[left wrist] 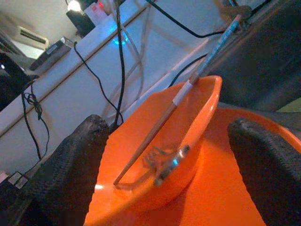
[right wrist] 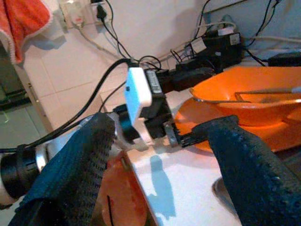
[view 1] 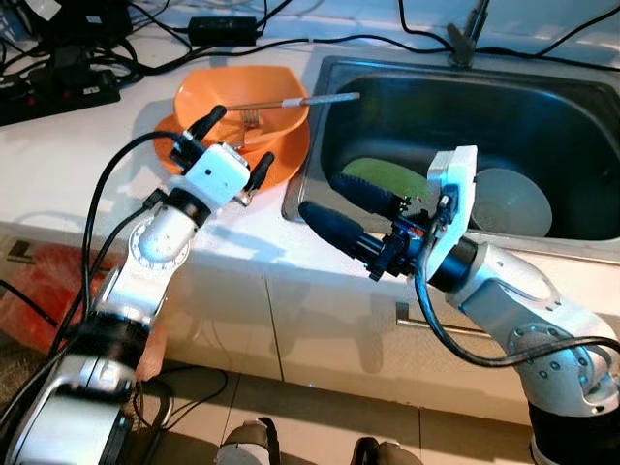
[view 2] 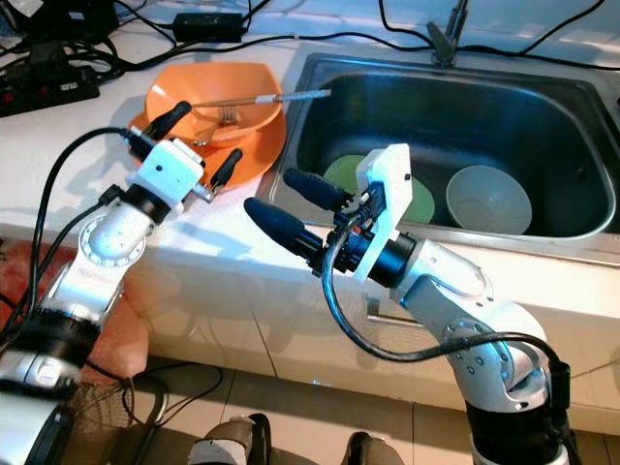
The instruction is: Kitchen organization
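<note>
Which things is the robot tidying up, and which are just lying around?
For the job:
- orange bowl on the orange plate
- fork in that bowl
- green plate and grey bowl in the sink
- left gripper, open at the orange dishes

Just lying about:
- black cables
- power strip

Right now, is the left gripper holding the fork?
No, the left gripper is open and empty beside the orange bowl, while the fork lies inside it.

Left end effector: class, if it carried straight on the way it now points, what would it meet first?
Most likely the orange bowl holding a fork. The left end effector is open, and its fingers straddle the bowl, which sits on an orange plate beside the sink. Depth is uncertain.
</note>
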### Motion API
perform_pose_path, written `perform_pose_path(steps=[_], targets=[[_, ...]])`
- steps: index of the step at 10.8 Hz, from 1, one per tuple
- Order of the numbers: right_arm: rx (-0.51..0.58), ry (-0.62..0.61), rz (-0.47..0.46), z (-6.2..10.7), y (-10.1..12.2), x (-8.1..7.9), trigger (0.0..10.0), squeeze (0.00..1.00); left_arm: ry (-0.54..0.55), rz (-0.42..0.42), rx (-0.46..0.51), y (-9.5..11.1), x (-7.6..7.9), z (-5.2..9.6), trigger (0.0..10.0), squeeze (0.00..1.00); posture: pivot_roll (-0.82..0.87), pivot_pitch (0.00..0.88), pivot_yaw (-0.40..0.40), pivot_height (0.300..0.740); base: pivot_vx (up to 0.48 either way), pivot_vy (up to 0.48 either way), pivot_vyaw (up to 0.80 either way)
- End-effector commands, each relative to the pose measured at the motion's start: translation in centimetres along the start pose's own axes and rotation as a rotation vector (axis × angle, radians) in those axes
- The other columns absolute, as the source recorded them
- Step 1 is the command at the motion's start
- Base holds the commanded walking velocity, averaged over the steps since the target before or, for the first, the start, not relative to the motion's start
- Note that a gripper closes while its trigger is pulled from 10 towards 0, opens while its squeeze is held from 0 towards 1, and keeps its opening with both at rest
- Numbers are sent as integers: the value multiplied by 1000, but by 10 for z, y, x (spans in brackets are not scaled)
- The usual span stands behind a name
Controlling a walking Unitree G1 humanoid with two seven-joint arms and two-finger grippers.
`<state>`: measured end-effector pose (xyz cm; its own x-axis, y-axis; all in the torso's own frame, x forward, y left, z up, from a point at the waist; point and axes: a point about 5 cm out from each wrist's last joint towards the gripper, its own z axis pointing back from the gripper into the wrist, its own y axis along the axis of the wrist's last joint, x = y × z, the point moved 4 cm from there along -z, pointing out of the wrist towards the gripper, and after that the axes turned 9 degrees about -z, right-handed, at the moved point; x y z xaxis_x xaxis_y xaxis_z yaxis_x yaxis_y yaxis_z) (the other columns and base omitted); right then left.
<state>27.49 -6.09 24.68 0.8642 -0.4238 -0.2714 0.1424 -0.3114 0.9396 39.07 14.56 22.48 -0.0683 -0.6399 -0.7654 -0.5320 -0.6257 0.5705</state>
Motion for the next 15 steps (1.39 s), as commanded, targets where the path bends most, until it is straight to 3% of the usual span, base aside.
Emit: perform_pose_path(steps=[1, 5, 15], targets=[[-12, 34, -3, 0, -1, -8, 10000, 0, 2, 13, 10, 0, -2, -2, 0, 0, 113, 149, 59, 740, 0, 0, 0], [-10, 30, -1, 2, -1, -10, 10000, 0, -9, 35, 27, 0, -1, -9, 0, 0, 105, 152, 68, 740, 0, 0, 0], [-31, 72, -7, 4, -2, -18, 10000, 0, -35, 73, 22, -6, 6, -8, 0, 0, 105, 156, 64, 740, 0, 0, 0]])
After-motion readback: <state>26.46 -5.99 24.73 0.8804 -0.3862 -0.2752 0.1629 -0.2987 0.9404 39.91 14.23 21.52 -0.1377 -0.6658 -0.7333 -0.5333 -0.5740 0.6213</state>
